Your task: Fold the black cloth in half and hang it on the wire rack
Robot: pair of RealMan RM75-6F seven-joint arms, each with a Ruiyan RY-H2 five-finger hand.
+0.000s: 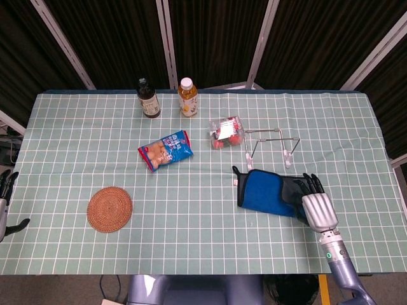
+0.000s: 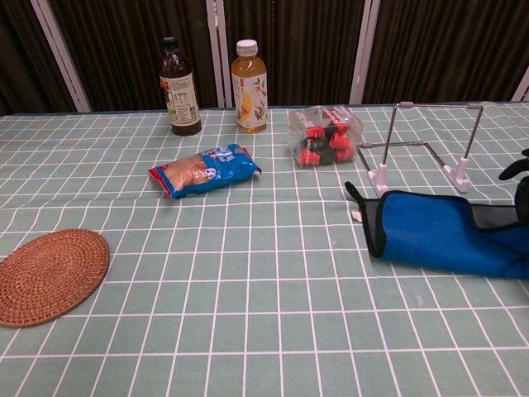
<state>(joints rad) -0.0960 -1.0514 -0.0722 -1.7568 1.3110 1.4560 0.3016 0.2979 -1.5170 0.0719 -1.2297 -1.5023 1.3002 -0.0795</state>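
The black cloth (image 1: 270,194) with its blue face up lies at the table's right, just in front of the wire rack (image 1: 270,145). My right hand (image 1: 316,204) grips the cloth's right end, fingers pointing away from me. In the chest view the cloth (image 2: 430,240) shows mostly blue with a thin grey strip along its far right edge, and only the edge of my right hand (image 2: 521,186) shows at the frame's border. The rack (image 2: 426,149) stands upright and bare. My left hand (image 1: 5,197) hangs off the table's left edge, fingers apart, holding nothing.
Behind the rack's left lies a clear bag of red items (image 1: 226,132). A blue snack packet (image 1: 166,150) sits mid-table, a woven round mat (image 1: 110,209) at the front left, and a dark bottle (image 1: 149,98) and a tea bottle (image 1: 187,96) at the back.
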